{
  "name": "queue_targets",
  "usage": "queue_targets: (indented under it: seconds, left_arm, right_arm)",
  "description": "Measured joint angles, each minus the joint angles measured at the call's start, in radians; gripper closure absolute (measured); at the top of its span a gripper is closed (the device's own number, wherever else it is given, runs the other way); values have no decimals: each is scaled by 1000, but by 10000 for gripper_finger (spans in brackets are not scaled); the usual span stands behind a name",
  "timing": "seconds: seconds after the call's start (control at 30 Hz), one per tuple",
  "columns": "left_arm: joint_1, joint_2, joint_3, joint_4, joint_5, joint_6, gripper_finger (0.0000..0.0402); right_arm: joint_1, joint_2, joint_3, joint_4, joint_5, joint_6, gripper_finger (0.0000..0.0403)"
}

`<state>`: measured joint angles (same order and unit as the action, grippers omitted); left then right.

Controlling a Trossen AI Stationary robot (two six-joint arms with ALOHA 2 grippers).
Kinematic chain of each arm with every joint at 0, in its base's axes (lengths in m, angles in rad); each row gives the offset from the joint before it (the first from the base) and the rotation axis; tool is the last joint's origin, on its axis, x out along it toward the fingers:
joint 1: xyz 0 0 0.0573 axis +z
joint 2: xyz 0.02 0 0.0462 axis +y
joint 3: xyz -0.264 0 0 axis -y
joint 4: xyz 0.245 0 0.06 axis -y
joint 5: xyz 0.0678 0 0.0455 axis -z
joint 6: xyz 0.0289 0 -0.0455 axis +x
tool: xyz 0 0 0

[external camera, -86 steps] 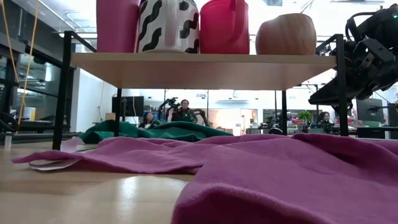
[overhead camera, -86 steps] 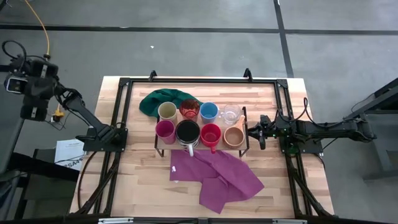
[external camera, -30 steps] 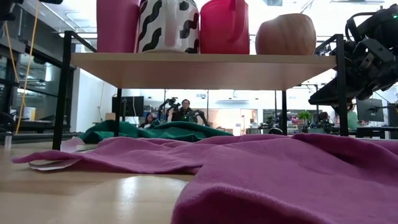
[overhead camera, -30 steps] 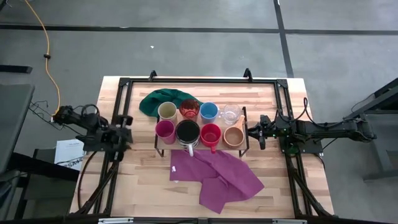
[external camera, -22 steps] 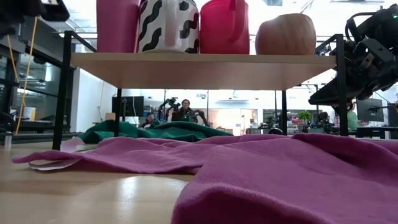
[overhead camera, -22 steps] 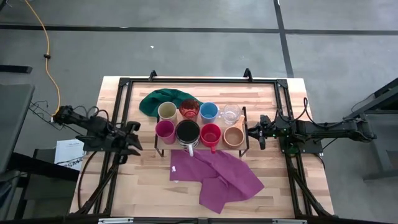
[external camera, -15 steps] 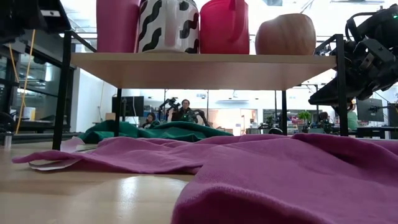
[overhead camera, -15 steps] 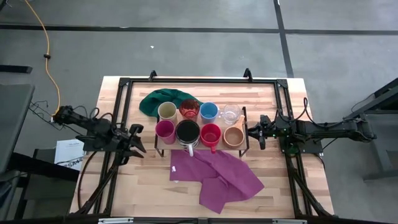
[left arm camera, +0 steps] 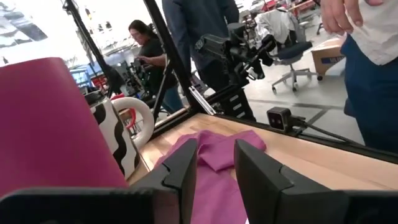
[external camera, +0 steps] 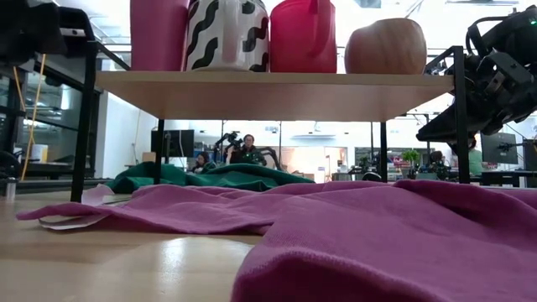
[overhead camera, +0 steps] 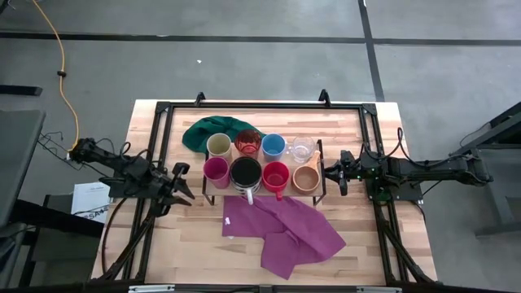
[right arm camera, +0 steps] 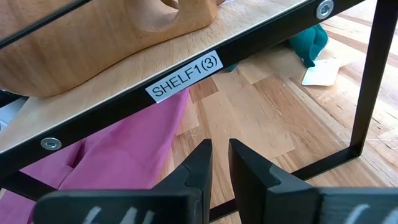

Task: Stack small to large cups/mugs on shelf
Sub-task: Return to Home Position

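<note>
Nearest on the counter lies the purple cloth (overhead camera: 285, 232). Behind it, the shelf (external camera: 268, 91) holds eight cups (overhead camera: 246, 172) in two rows. Left of the shelf is the left gripper (overhead camera: 185, 183), partly open and empty. Just right of the shelf is the right gripper (overhead camera: 331, 173), narrowly parted and empty. The green cloth (overhead camera: 213, 130) lies farthest.

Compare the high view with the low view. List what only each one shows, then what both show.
Only the high view: the back row, cream cup, translucent red cup, blue cup and glass.
Only the low view: the underside of the shelf, the stripes on the striped mug, and people in the room behind.
Both: the front row, magenta cup, striped mug, red mug and wooden cup, plus the purple cloth and green cloth.
</note>
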<state>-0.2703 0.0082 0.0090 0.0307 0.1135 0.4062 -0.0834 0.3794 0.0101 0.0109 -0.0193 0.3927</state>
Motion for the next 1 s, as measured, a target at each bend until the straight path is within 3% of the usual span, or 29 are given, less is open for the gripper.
queue_targets:
  seconds: [0.2,1.0]
  left_arm:
    - [2,0,0,-10,-55,-25,307]
    - [2,1,0,-10,-56,-11,307]
  right_arm:
    - [0,0,0,0,0,0,357]
    - [0,0,0,0,0,0,357]
